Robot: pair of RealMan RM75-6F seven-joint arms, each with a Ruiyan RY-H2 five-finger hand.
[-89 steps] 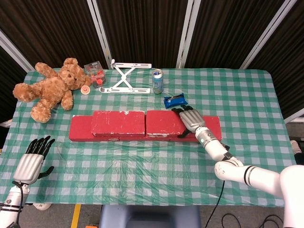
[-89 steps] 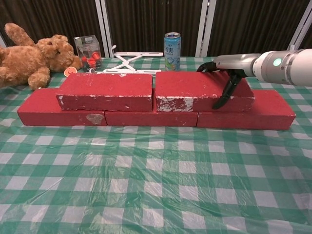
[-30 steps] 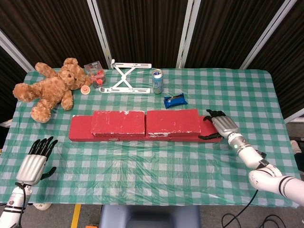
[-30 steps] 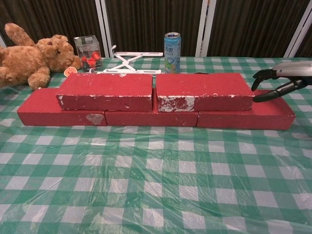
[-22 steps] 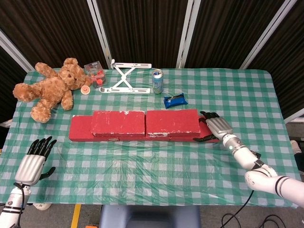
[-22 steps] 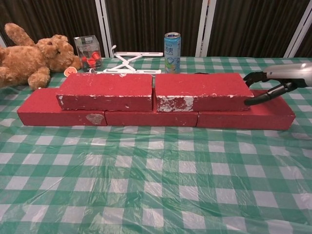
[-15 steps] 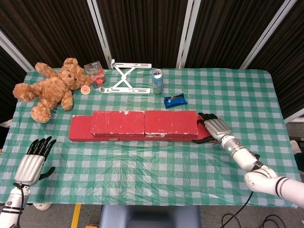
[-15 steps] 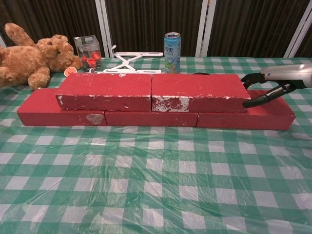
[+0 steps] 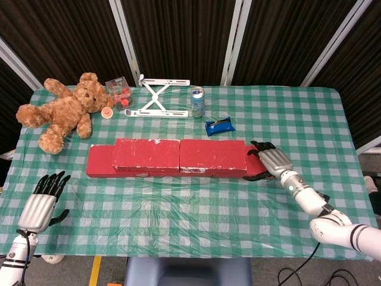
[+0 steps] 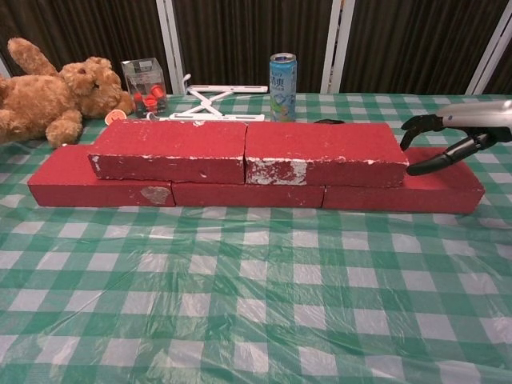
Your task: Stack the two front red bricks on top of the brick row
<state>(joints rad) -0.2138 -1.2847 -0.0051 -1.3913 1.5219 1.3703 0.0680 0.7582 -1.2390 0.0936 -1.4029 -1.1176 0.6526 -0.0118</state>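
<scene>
The surface [image 9: 196, 208], a table under a green-and-white checked cloth with clear plastic over it, carries the long row of red foam bricks [image 10: 240, 192], and the rest is placed against that row. The two upper red bricks, the left one [image 10: 168, 150] and the right one [image 10: 324, 154], already lie on top of the row, butted end to end with barely a seam. The right hand [image 9: 271, 162] is at the right end of the row, fingers spread and holding nothing, fingertips close to the upper right brick's end. The job now looks like squaring up: any further push should be light and level along the row, so the top bricks stay flush and do not slide off the front edge. The left hand [image 9: 41, 202], well in front of the row's left end, is spread and idle. Behind the row's left end, a small clear plastic box [image 10: 144, 80] holds small red pieces I cannot identify.
</scene>
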